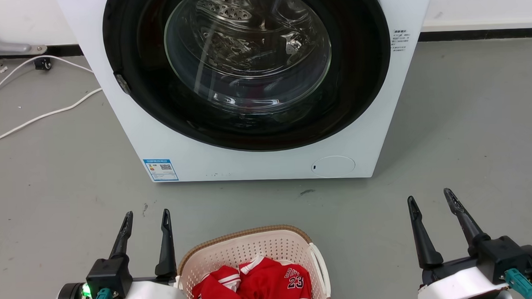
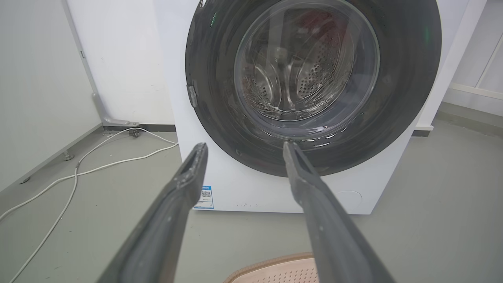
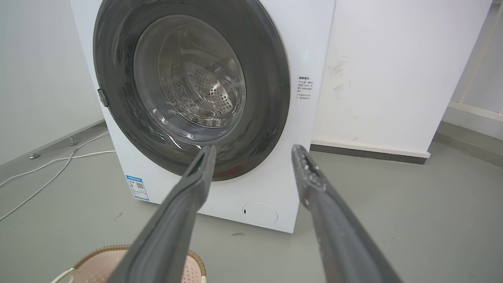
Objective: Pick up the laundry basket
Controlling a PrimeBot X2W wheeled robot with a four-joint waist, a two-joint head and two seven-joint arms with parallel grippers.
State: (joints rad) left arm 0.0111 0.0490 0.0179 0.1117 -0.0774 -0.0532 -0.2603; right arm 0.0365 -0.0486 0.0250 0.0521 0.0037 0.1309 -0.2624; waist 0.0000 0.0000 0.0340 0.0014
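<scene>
- The laundry basket (image 1: pixel 251 248) sat on the grey floor (image 1: pixel 469 129) between your two pincers, low and behind their fingertips, much closer to the left one. A crumpled red jersey (image 1: pixel 257 282) numbered 23 lay in it, so I judged the load soft and light.
- Its brown woven-look rim curved just beside the base of the left pincer's (image 1: pixel 146 214) inner finger. You could not tell whether the pale forearm touched the basket wall.
- The basket's white side handle (image 1: pixel 319 260) on the other flank stood well apart from the right pincer (image 1: pixel 429 196), with bare floor between them.
- Both pincers were spread wide and held nothing, their fingers pointing forward past the basket. I read that as a flanking stance, one arm per side, ready for a two-handed lift.
- Neither pincer was at a handle yet, so the pick-up looked unstarted. You would likely have needed to bring the right one inward and both lower.
- Beyond the fingertips stood the white washing machine (image 1: pixel 168 139), its glass door (image 1: pixel 249 52) seemingly closed. A white cable (image 1: pixel 39 117) trailed on the floor outward of the left pincer.
</scene>
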